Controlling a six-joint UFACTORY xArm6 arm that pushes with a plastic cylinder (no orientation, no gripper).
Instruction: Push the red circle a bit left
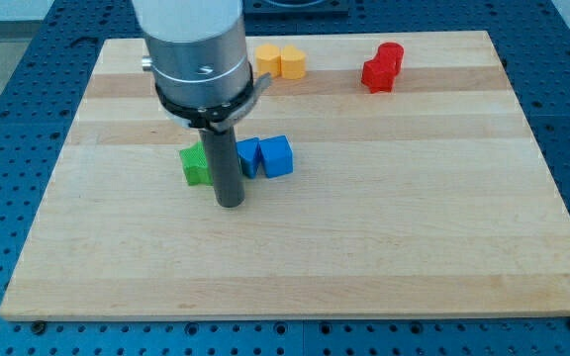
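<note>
Nearest us, our tip rests bare, touching nothing, just below green blocks and blue blocks. Red circle sits far up-right; approach pending, we must circle to its right.

two blue blocks, two red, two orange, two green
</note>
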